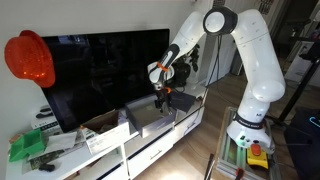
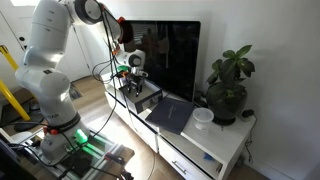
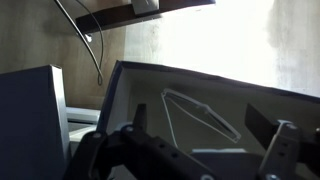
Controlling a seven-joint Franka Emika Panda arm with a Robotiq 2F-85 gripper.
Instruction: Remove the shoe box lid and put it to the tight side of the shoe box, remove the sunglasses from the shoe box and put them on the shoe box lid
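The black two-finger gripper (image 3: 208, 140), jaws spread wide and holding nothing, hangs over the open rectangular cardboard shoe box (image 2: 143, 97), left of centre in an exterior view. In the wrist view, thin-framed sunglasses (image 3: 200, 115) lie at centre frame on the box's pale grey floor. The flat black cardboard shoe box lid (image 2: 172, 115) lies just beside the box, toward the lower right, on the white low cabinet (image 2: 215, 140).

Shoe box lid (image 2: 172, 115) — black
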